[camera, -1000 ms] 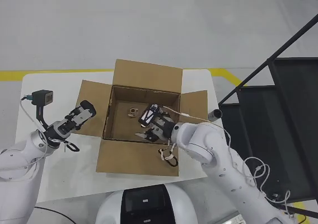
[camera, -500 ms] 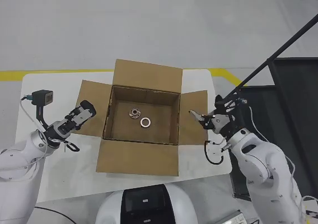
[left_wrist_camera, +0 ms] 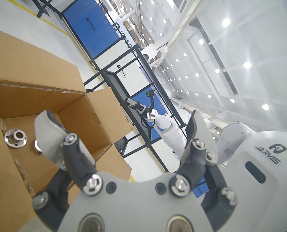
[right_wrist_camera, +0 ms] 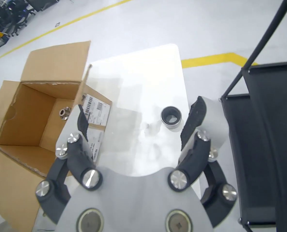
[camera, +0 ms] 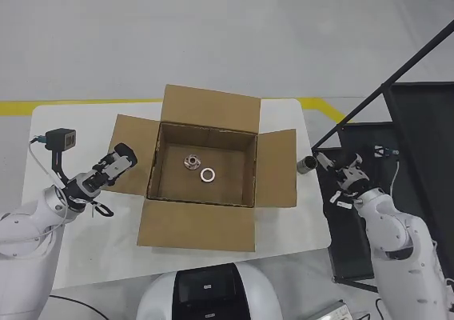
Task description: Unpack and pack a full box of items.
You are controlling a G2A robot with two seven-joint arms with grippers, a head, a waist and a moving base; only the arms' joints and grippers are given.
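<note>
White table (camera: 75,128) is shown bearing an open cardboard box (camera: 211,108), its four flaps folded outward. On the floor of the box, a flanged metal hub (camera: 189,162) and a metal ring (camera: 209,174) are seen lying close together. A short cylindrical sleeve (camera: 306,164) is set on the table just beyond the box's right flap. The left gripper (camera: 119,158) is held beside the box's left flap, fingers spread wide and empty. The right gripper (camera: 345,170) is held right of the box, past the sleeve, fingers likewise parted with nothing gripped.
</note>
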